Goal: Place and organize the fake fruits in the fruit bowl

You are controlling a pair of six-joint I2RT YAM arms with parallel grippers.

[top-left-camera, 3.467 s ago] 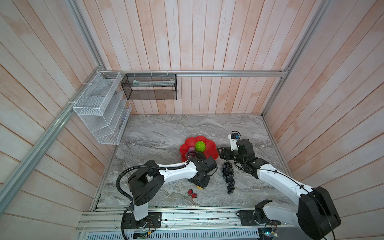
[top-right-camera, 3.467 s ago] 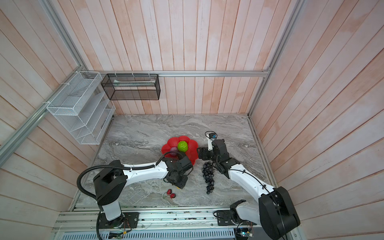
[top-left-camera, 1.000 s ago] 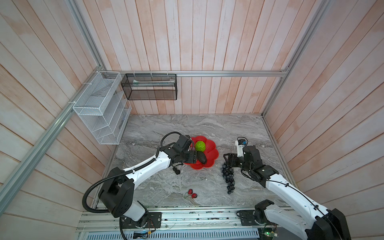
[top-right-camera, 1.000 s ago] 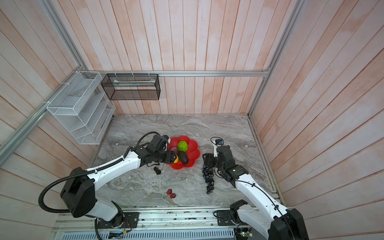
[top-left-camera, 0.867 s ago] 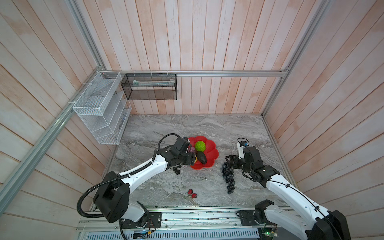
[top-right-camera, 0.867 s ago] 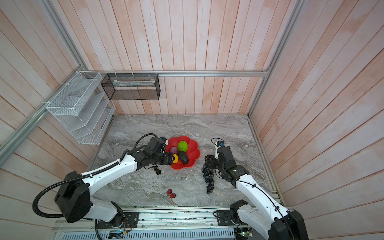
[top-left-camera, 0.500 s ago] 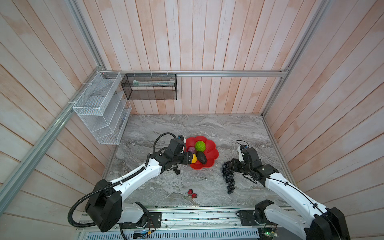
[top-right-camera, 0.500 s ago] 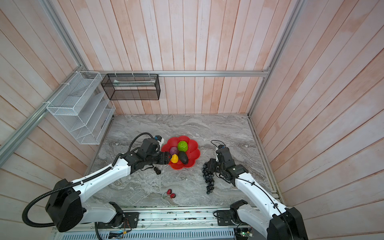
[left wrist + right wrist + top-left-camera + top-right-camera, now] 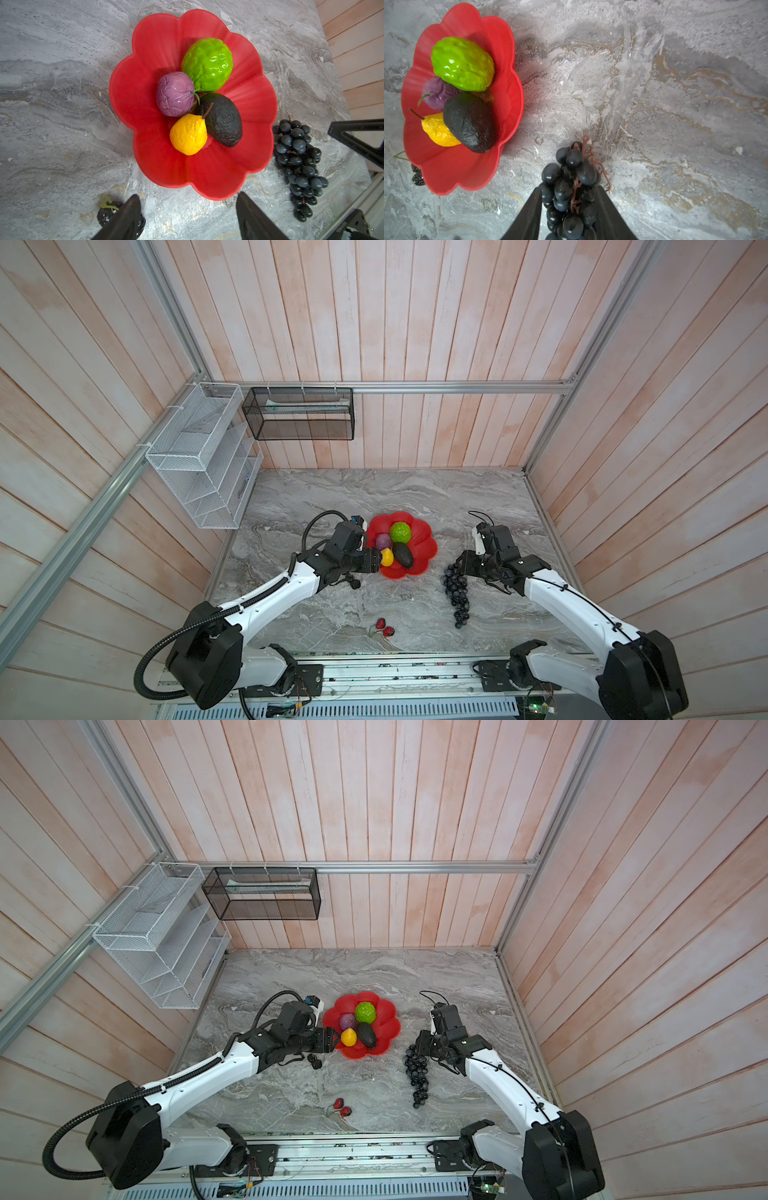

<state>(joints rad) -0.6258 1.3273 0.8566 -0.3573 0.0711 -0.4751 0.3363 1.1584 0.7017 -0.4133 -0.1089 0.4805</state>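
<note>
Fruits (image 9: 365, 1033): four in the bowl (image 9: 427, 546), the others out on the table (image 9: 332, 497). Left gripper (image 9: 187, 196) hung at the bowl's left rim, jaws spread wide, nothing between them. Berries (image 9: 354, 584) sat on the table just beside it, outside the bowl. Inside the bowl, bunched at the middle: purple fruit (image 9: 383, 541), lemon (image 9: 387, 558) in front of it, green ball (image 9: 400, 532) toward the back, avocado (image 9: 403, 556) on its side against the lemon. Two strawberries (image 9: 384, 627) lay together near the table's front edge, well apart from the bowl. Grapes (image 9: 456, 591) lay stretched on the table just right of the bowl, stem end toward the back. Right gripper (image 9: 569, 188) was above that end, jaws part open over the top of the bunch, the length of it lying on the table
</note>
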